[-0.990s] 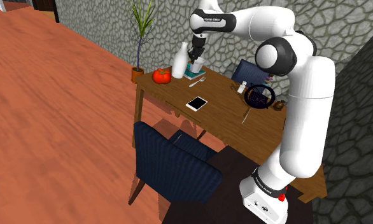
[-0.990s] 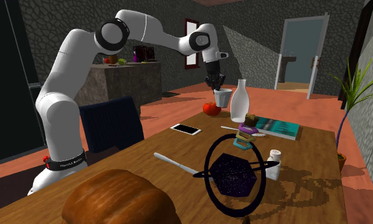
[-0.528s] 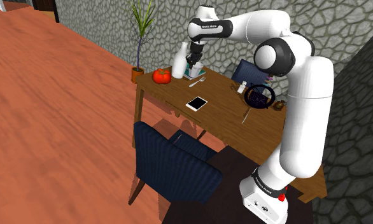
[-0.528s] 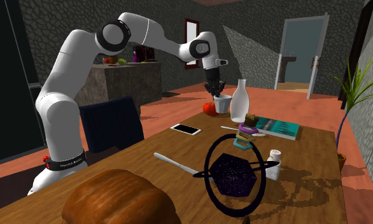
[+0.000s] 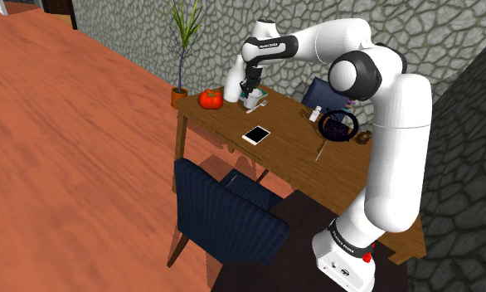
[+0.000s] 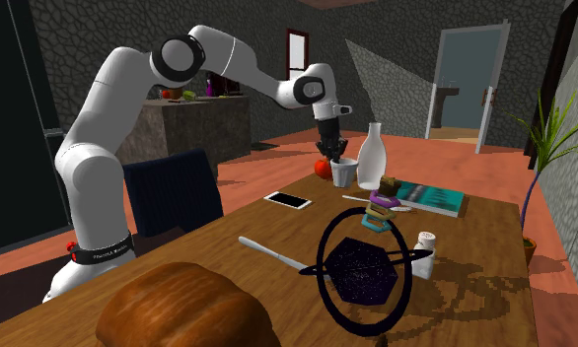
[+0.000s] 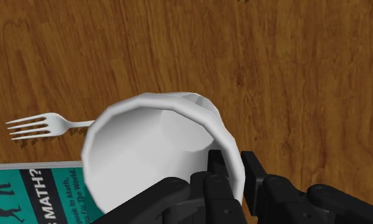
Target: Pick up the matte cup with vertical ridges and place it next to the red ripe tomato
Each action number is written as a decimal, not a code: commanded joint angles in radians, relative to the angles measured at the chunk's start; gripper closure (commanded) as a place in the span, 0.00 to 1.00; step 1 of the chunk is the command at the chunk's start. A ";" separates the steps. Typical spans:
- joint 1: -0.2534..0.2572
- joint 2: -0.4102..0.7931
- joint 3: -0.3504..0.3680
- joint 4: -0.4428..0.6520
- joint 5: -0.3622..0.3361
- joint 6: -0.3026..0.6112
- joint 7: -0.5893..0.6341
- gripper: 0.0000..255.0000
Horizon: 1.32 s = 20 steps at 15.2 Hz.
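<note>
White arm [image 5: 399, 149], dark joints, black tool [image 6: 334, 153]

A: Where's the cup [image 6: 343, 172]?
B: Upper middle of the second exterior view. It's plain white with faceted sides, mouth up, its rim pinched by the gripper [image 7: 237, 167].
A: And the tomato [image 6: 322, 169]?
B: Red, round, just beside the cup on its left there, partly hidden behind it

counting what's on the one table [image 6: 474, 242]: one white cup [image 6: 343, 173], one red tomato [image 6: 322, 168], one white bottle [image 6: 374, 156], one teal book [image 6: 430, 198], one fork [image 7: 35, 126], one knife [image 6: 272, 254], one phone [image 6: 289, 200], one shaker [image 6: 424, 254], one bread loaf [image 6: 183, 308], one dark ringed ornament [image 6: 364, 271], one small colourful stack. off the table: two blue chairs [image 6: 174, 197], one potted plant [image 5: 178, 96].
</note>
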 commanded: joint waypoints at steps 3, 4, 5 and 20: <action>-0.002 0.019 0.003 -0.025 0.005 0.043 0.001 1.00; -0.003 0.023 0.004 -0.031 0.005 0.054 0.001 1.00; -0.003 0.027 0.004 -0.037 0.006 0.065 0.002 1.00; 0.002 0.010 0.002 -0.030 0.002 0.040 0.004 0.00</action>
